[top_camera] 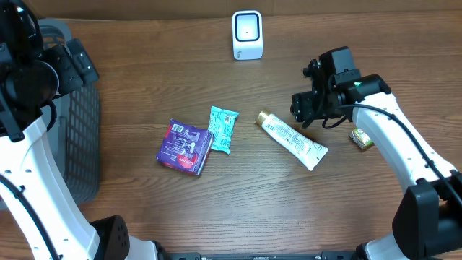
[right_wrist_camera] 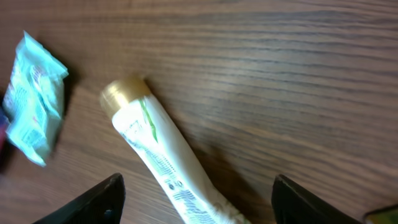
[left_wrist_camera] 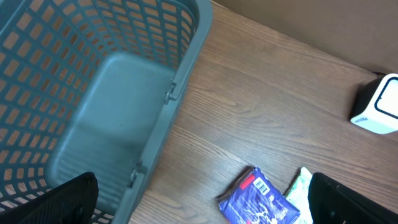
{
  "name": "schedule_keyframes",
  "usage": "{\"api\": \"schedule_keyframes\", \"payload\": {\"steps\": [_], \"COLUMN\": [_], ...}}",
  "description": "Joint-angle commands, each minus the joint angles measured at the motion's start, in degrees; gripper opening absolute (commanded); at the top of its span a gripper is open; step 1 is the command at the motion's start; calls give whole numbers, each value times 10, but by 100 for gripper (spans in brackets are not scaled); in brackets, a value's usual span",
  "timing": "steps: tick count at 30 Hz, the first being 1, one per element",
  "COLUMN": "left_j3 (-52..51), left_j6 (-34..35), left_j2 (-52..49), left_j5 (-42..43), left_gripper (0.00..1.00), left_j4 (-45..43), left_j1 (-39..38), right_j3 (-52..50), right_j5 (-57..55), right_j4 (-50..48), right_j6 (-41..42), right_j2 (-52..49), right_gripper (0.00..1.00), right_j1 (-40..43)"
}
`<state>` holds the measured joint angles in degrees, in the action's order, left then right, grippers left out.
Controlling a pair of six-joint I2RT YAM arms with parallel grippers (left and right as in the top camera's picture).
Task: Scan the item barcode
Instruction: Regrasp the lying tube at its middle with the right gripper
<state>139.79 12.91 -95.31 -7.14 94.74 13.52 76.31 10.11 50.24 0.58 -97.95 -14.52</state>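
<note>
Four loose items lie on the wooden table (top_camera: 144,79): a purple packet (top_camera: 185,146) and a teal packet (top_camera: 222,128) touching at centre, a white tube with a gold cap (top_camera: 292,141) just right of centre, and a small gold-wrapped piece (top_camera: 362,138) at the right edge. The tube looks like the item to scan, since the right gripper (right_wrist_camera: 198,186) hangs directly over it with its fingers spread wide on either side and nothing in its grasp.

I judge the tube light, soft-walled and smooth, so it would dent under a hard squeeze. The firmer shoulder near the cap or the flat crimped end seems the safer hold, and one that leaves the printed side uncovered. No barcode can be made out on it. The white scanner (top_camera: 247,35) stands at upper centre, well apart from the tube.

At the left edge, the grey mesh basket (top_camera: 85,123) appears empty where its floor shows. The left gripper (left_wrist_camera: 205,202) hovers above its rim, fully spread and empty.
</note>
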Motion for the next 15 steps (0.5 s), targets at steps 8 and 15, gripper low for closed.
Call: {"api": "schedule_keyframes", "payload": {"steps": [8, 15], "left_j3": [-2, -2], "left_j6": [-5, -5], "left_j2": [0, 0], "left_j5": [-3, -3], "left_gripper": [100, 99], "left_j4": [0, 0], "left_j1": [0, 0], "right_j3": [-37, -40], "right_j5": [71, 87], "right_j4": [12, 2], "right_j6": [-179, -210], "right_j2": [-81, -107], "right_gripper": [80, 74], "right_j1": [2, 2]}}
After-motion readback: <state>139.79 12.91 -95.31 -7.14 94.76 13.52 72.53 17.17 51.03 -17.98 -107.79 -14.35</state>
